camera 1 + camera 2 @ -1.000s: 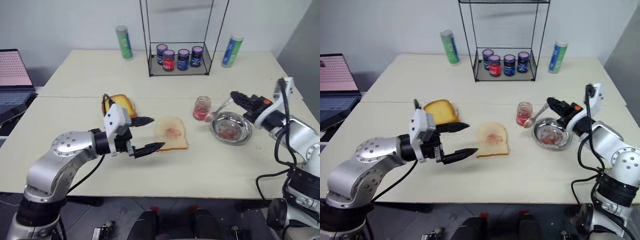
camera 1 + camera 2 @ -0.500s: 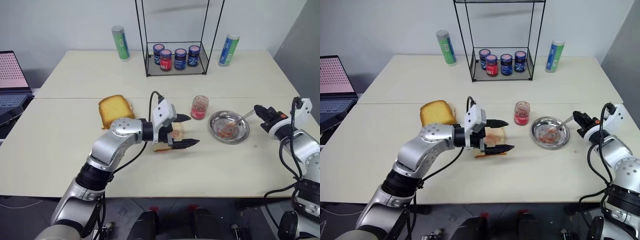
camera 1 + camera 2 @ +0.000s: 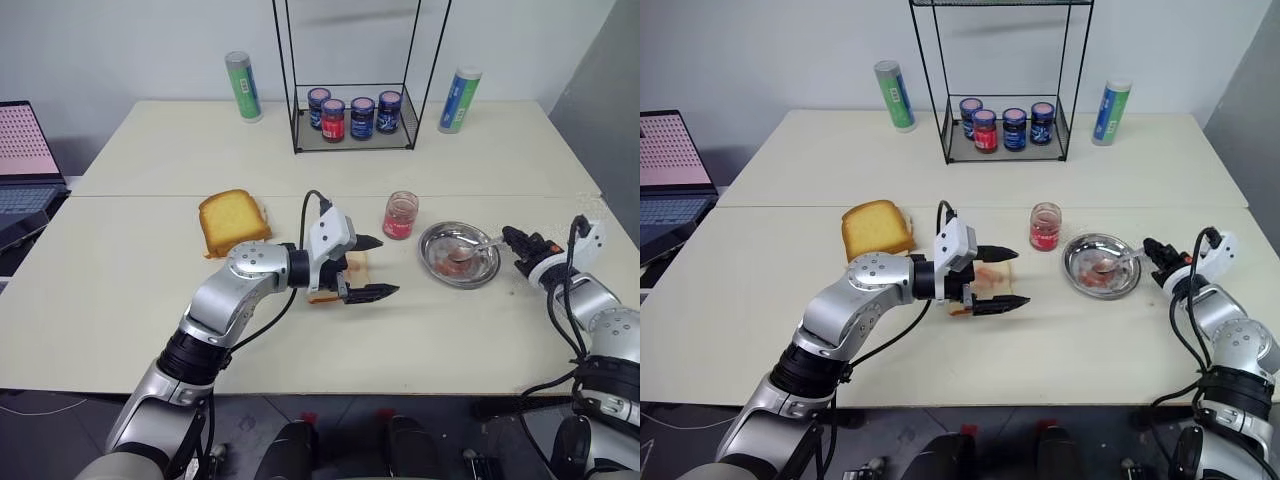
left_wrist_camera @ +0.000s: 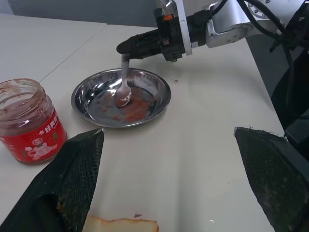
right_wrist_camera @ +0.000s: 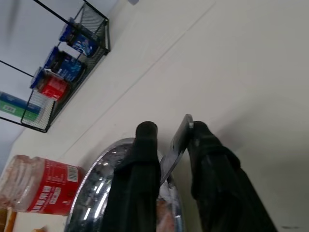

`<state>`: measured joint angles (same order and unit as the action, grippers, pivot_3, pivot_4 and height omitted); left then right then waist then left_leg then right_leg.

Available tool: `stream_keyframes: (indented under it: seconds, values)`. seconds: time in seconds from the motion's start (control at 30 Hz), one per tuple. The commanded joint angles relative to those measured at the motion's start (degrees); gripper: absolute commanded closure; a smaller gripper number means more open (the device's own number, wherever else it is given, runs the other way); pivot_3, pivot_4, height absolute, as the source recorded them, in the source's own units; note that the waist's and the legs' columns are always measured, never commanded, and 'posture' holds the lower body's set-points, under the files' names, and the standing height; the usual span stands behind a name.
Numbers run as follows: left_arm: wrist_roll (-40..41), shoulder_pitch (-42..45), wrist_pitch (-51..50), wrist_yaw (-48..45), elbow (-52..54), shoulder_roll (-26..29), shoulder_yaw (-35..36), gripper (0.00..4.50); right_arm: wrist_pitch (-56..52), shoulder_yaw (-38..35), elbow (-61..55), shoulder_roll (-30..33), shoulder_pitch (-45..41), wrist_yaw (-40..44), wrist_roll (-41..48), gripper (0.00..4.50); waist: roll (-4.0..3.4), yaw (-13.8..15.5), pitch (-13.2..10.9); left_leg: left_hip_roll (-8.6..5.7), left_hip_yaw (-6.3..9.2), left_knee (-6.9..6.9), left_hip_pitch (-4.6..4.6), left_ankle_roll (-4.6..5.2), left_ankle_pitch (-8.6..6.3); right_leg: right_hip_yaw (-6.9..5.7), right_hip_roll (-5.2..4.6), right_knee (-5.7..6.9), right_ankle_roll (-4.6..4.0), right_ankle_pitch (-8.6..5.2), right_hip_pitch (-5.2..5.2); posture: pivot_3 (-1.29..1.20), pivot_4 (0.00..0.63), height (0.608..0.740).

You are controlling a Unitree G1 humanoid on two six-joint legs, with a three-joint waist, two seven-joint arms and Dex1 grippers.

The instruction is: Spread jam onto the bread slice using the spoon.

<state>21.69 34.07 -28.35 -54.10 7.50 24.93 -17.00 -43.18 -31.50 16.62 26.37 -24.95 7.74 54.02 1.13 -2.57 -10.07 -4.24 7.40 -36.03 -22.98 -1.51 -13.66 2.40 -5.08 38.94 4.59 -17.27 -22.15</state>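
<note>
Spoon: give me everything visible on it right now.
Small shiny silver metal spoon with a slim handle. Its bowl rests in the round steel dish, which is smeared with red jam. The handle slants up over the rim and sits between the right gripper's parted black fingers.

front of table (image 3: 420, 340): bare, free passage | middle: left gripper (image 3: 372, 268) over bread slice (image 3: 352, 268), blocks reach there | jam (image 3: 400, 215) jar and steel dish (image 3: 459, 255) near each other, gap looks narrow | spoon (image 4: 123, 87) leans in dish by right gripper (image 3: 1152, 250) | rear: wire rack (image 3: 358, 120) with jars
</note>
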Motion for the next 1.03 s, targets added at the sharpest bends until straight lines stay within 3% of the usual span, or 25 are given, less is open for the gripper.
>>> stream_keyframes:
  seconds: [0.03, 0.3, 0.43, 0.57, 0.8, 0.9, 1.03]
  values:
    - [-0.02, 0.44, 0.31, 0.27, 1.74, -0.15, 1.58, 0.0, 1.43, -1.4, -0.07, 0.86, -1.84, 1.12, -0.81, 2.52, 0.0, -0.06, 0.0, 0.01, 0.0, 0.0, 0.0, 0.0, 0.0, 0.0, 0.0, 0.0, 0.0, 0.0, 0.0, 0.0, 0.15, 0.74]
    - [-0.02, -0.06, 0.12, 0.99, 2.26, 0.15, 2.25, 0.0, 2.74, -2.55, 1.44, 3.32, -2.85, 0.68, -3.98, 0.93, 0.0, 0.03, 0.0, -0.01, 0.01, -0.02, 0.0, -0.01, 0.0, -0.01, -0.01, 0.01, 0.0, 0.0, 0.01, 0.0, 0.15, 0.74]
    - [-0.62, -0.9, -1.18, 2.51, 2.99, 2.42, 4.15, 0.0, 4.11, 1.09, -0.52, 9.28, -2.25, 3.86, -10.07, 0.05, -0.01, 0.02, 0.0, -0.03, 0.0, -0.02, 0.0, -0.01, 0.0, -0.01, -0.02, 0.01, 0.0, 0.0, 0.01, 0.0, 0.15, 0.74]
    - [0.62, -2.47, -4.09, 2.47, 3.6, 6.92, 8.02, 0.0, 0.19, 5.51, -8.61, 14.3, -0.92, 11.82, -9.94, 0.01, -0.03, -0.64, 0.0, 0.02, -0.02, -0.01, 0.02, 0.0, 0.0, 0.01, 0.02, 0.03, 0.0, 0.0, -0.03, 0.0, 0.15, 0.74]
    - [4.76, -9.14, -9.31, -0.81, 3.07, 20.03, 21.2, 0.0, -10.01, 15.12, -36.57, 27.68, 11.76, 34.14, -2.27, 0.01, 0.0, -0.33, -0.06, 0.11, 0.12, 0.0, -0.03, 0.03, -0.02, -0.13, 0.06, -0.05, 0.0, -0.01, 0.0, 0.0, 0.15, 0.74]
    - [5.79, -11.92, -10.28, -2.55, 2.19, 23.71, 24.32, 0.0, -10.24, 16.82, -42.0, 30.12, 15.85, 36.25, -3.37, 0.01, 0.03, 0.37, -0.07, 0.03, 0.14, -0.04, -0.04, 0.04, -0.03, -0.15, -0.02, -0.1, 0.02, -0.01, 0.07, 0.0, 0.15, 0.74]
    - [6.05, -14.66, -9.46, -3.77, 3.17, 25.51, 25.14, 0.0, -11.25, 16.64, -43.34, 28.01, 15.67, 34.0, -2.23, 0.01, 0.07, 0.98, -0.08, 0.0, 0.13, -0.06, -0.02, 0.03, -0.02, -0.15, -0.07, -0.11, 0.05, 0.01, 0.1, 0.0, 0.15, 0.74]
